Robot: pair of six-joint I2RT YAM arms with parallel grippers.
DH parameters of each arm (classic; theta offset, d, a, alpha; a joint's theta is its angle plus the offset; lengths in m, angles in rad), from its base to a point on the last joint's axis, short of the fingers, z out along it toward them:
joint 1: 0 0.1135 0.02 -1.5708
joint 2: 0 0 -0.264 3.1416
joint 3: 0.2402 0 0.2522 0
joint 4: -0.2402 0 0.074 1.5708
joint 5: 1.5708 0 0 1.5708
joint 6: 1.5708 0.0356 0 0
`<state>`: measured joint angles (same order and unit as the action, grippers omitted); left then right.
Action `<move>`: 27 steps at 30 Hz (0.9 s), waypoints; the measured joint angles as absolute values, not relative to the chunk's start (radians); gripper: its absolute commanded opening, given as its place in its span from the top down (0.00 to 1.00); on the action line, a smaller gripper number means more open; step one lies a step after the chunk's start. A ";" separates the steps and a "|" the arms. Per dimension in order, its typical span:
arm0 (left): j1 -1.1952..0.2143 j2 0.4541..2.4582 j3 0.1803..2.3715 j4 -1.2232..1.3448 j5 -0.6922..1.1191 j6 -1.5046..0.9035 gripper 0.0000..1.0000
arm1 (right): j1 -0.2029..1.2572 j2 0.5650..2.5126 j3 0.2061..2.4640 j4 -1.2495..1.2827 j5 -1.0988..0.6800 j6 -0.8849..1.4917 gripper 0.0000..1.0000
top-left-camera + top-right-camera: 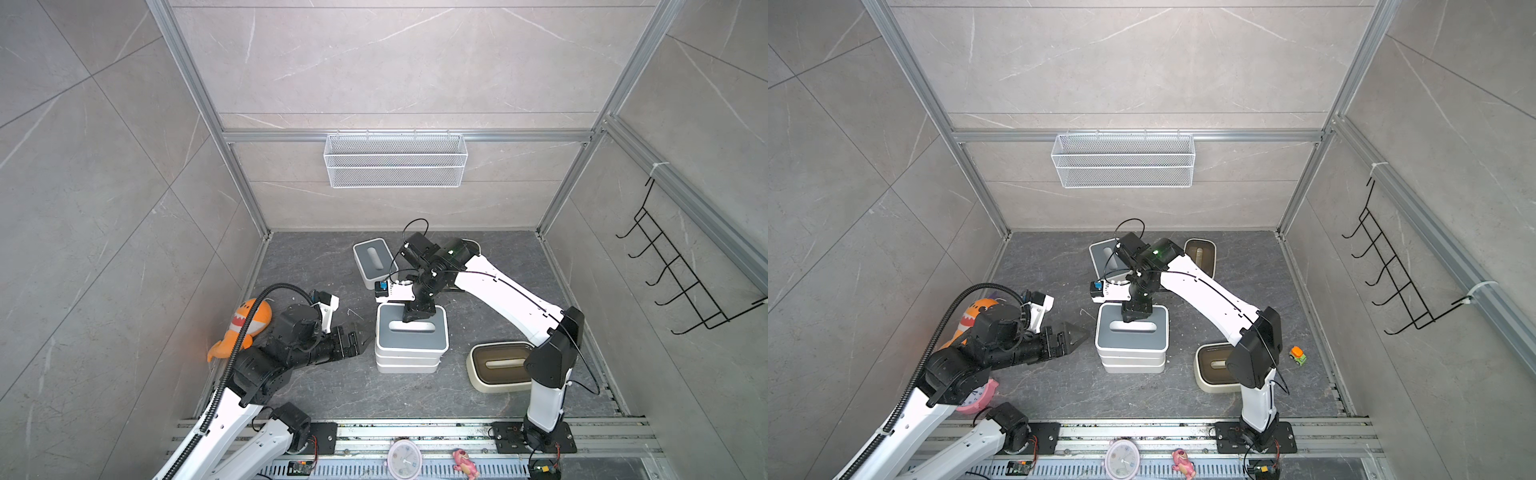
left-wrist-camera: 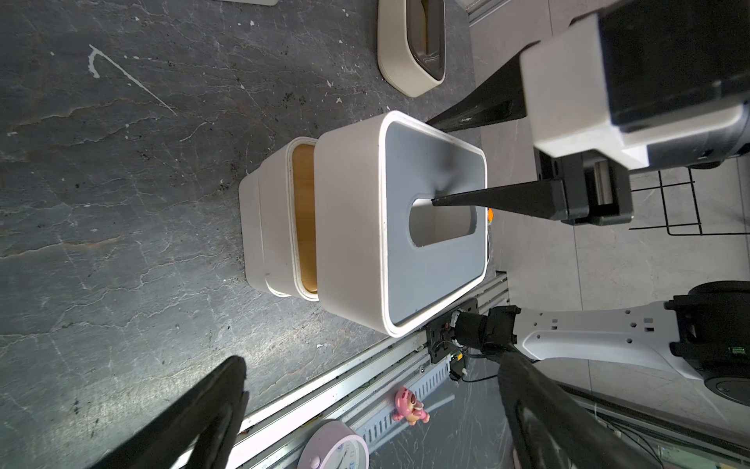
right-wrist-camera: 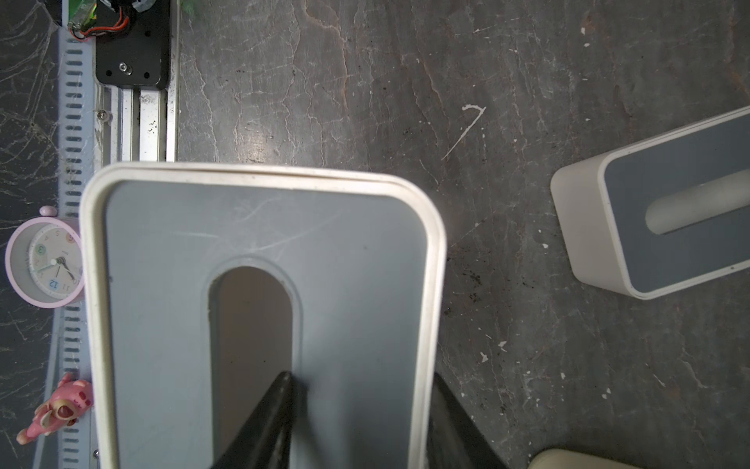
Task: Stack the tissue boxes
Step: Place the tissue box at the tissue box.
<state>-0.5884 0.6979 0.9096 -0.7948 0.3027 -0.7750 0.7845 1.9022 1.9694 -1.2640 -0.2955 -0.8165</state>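
Nearest me, on the front rail at 6 o'clock, lie a pink alarm clock (image 1: 404,459) and a pink bear toy (image 1: 466,462).

I take the stack as the centre of the dial and the back wall as 12. The stack is three high. A grey-lidded tissue box (image 1: 415,343) is on top, a bamboo-lidded tissue box (image 2: 276,219) is under it, and a white bottom box (image 2: 251,227) has its lid hidden from me.

My right gripper (image 1: 413,312) comes down from 1 o'clock and pinches the top box. One finger (image 3: 268,418) is in the slot and the other is outside the box's 12 o'clock wall. I cannot tell whether that box sits fully down on the bamboo lid or is a touch above it.

My left gripper (image 1: 359,338) is spread wide at 9 o'clock, near the stack but not touching it.

A second grey-lidded tissue box (image 1: 374,262) stands alone on the floor at 11 o'clock. A cream tissue box (image 1: 498,365) with a dark brown lid sits at 4 o'clock, partly behind my right arm. In a top view, a second cream tissue box (image 1: 1200,255) shows at 1 o'clock near the back wall.

An orange shark plush (image 1: 245,328) lies against the wall at 9 o'clock, and a small toy truck (image 1: 1298,356) sits at 3 o'clock.
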 measured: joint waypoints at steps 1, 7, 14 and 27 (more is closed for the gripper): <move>-0.588 0.698 0.910 -0.796 0.299 -0.776 0.01 | 0.785 1.904 1.969 -1.264 -0.295 -0.817 0.58; -0.588 0.698 0.909 -0.797 0.289 -0.781 0.01 | 0.785 1.905 1.969 -1.264 -0.295 -0.817 0.59; -0.588 0.700 0.904 -0.796 0.289 -0.782 0.00 | 0.785 1.907 1.969 -1.263 -0.295 -0.817 0.58; -0.588 0.711 0.904 -0.796 0.289 -0.782 0.00 | 0.785 1.909 1.954 -1.254 -0.294 -0.817 0.57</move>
<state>-0.5884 0.7113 0.9043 -0.7963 0.2893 -0.7822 0.7853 1.9095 1.9541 -1.2537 -0.2943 -0.8165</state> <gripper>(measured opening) 0.995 0.486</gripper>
